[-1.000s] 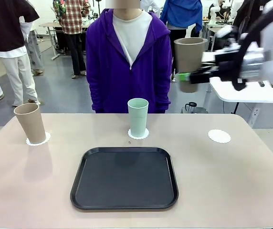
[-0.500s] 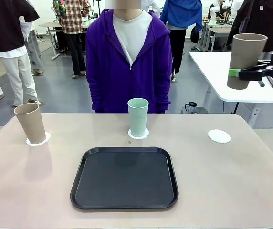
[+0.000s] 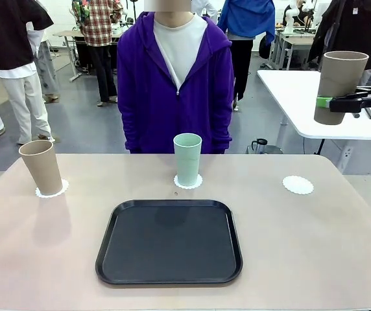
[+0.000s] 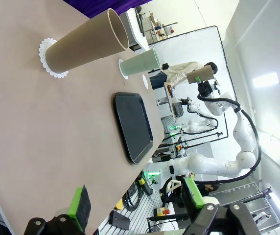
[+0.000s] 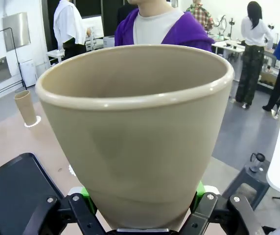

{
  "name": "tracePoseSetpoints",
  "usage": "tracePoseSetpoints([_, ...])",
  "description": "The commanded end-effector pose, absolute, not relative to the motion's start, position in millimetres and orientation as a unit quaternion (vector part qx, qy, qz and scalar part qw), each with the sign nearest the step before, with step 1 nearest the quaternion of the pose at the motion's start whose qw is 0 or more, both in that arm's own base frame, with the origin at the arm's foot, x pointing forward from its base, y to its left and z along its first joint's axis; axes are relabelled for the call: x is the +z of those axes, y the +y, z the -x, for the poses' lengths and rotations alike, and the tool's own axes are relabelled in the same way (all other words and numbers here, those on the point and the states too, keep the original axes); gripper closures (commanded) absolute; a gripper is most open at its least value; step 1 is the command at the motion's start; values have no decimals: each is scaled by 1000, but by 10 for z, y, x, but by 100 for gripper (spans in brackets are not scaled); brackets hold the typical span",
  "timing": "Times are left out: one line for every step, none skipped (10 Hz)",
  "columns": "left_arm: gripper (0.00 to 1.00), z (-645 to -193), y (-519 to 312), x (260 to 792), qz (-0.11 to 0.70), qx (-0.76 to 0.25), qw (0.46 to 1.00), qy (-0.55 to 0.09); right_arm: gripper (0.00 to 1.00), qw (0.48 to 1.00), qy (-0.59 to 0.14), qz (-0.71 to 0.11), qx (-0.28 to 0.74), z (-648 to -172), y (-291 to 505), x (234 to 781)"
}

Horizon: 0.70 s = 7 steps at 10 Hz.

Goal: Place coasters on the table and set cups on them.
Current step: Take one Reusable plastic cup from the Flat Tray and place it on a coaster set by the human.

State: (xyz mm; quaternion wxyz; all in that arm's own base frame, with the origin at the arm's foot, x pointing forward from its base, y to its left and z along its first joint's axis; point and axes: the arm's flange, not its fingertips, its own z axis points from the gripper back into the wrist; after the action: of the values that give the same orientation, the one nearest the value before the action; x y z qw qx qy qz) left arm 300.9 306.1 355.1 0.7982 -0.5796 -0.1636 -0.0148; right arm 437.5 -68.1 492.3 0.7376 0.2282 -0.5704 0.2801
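Third beige cup (image 3: 340, 87): held upright in the air at the far right, beyond the table's far-right corner and well above the tabletop, with the white table (image 3: 302, 103) behind it. The right gripper (image 3: 326, 102) is clamped on its lower part; green pads press both sides (the right wrist view shows the same grip, with pads tight against the cup (image 5: 135, 132) wall near its base).

Bare coaster (image 3: 298, 185): lies flat on the beige table (image 3: 315, 246) at the far right, below and somewhat to the left of the held cup, nothing on it.

Mint green cup (image 3: 187, 159): upright on its coaster (image 3: 188, 182) at the far middle, directly in front of the person in the purple hoodie (image 3: 176, 81).

First beige cup (image 3: 41, 167): standing on a coaster (image 3: 51, 190) at the far left, leaning slightly.

Black tray (image 3: 169, 241): near middle of the table, just nearer than the mint cup.

Left gripper (image 4: 135, 203): its fingers are spread wide with nothing between them, over the table's edge. From its camera the beige cup (image 4: 86, 41) and mint cup (image 4: 141, 61) are seen sideways, the tray (image 4: 132, 125) below them in the picture.
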Motion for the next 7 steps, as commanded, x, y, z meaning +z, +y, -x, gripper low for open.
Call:
tracePoseSetpoints([0,-2990,3065,3572,580,-11,798,-164,19,735,-576,-224,279,-4324,-701,4968])
tracePoseSetpoints([0,-2990,3065,3572,580,-11,798,-164,19,735,-576,-224,279,-4324,-701,4968])
tracePoseSetpoints([0,-2990,3065,3572,580,-11,798,-164,19,735,-576,-224,279,-4324,-701,4968])
tracePoseSetpoints([0,-2990,3065,3572,580,-11,798,-164,19,735,-576,-224,279,-4324,-701,4968])
tracePoseSetpoints([0,-2990,3065,3572,580,-11,798,-164,19,735,-576,-224,279,-4324,-701,4968])
tracePoseSetpoints([0,-2990,3065,3572,580,-11,798,-164,19,735,-576,-224,279,-4324,-701,4968])
tracePoseSetpoints([0,-2990,3065,3572,580,-11,798,-164,19,735,-575,-225,280,-4355,-697,4971])
